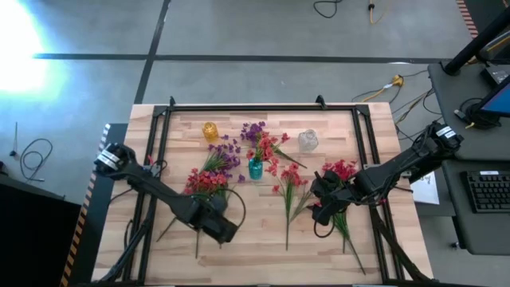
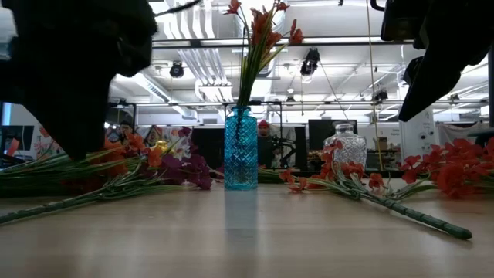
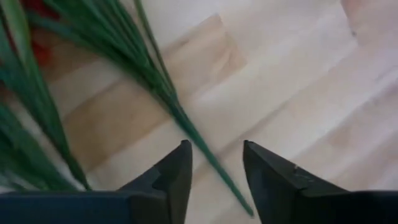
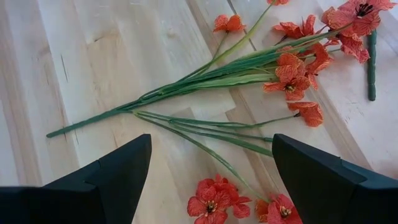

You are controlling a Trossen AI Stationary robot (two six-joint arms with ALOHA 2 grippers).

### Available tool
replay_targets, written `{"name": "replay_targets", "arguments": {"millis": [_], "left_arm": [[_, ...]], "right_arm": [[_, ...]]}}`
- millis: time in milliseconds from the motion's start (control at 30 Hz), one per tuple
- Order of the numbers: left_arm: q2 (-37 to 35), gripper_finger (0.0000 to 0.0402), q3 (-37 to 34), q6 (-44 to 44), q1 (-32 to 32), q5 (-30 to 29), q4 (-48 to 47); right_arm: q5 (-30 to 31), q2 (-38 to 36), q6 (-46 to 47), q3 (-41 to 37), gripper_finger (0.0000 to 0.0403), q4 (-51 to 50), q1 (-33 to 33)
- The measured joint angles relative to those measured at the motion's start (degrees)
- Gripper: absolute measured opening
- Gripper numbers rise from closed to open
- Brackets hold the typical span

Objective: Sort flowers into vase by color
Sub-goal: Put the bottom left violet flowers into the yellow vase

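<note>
We look down on a wooden table [image 1: 263, 239] with two dark robot arms reaching over it.

The left claw [image 3: 216, 167] hovers low over the near left part of the table. Its two fingers [image 3: 171, 177] stand a little apart, and a thin green stem [image 3: 205, 155] runs between them; we cannot tell whether they touch it. Just beyond this claw lies a heap of red flowers [image 1: 205, 182], and past that a few purple flowers [image 1: 225, 158].

The right claw [image 4: 211, 165] hangs over the right side of the table, its fingers spread wide and holding nothing. Directly under and ahead of it lies a red sprig [image 4: 292, 68] flat on the wood, stem pointing away from the blossoms, with more red blossoms [image 4: 211, 199] close by the fingertips.

Between the two claws, farther back, a blue vase [image 2: 241, 150] stands upright with red flowers in it. A clear vase [image 2: 346, 147] stands to the side nearer the right claw. A yellow vase [image 1: 210, 131] stands at the back, on the left claw's side.
</note>
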Motion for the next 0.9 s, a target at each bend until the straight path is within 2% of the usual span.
{"name": "replay_targets", "arguments": {"millis": [167, 533, 900], "left_arm": [[4.5, 0.0168, 2.3, 2.5, 1.8, 0.0, -2.9], [7.2, 0.0171, 1.4, 2.8, 2.5, -0.4, -5.1], [8.9, 0.0123, 1.4, 2.8, 3.3, -2.8, -4.0]], "right_arm": [[0.0, 0.0, 0.0, 0.0, 0.0325, 0.0, 0.0], [0.0, 0.0, 0.2, 0.0, 0.0325, 0.4, 0.0], [0.1, 0.0, 0.1, 0.0, 0.0325, 0.4, 0.0]]}}
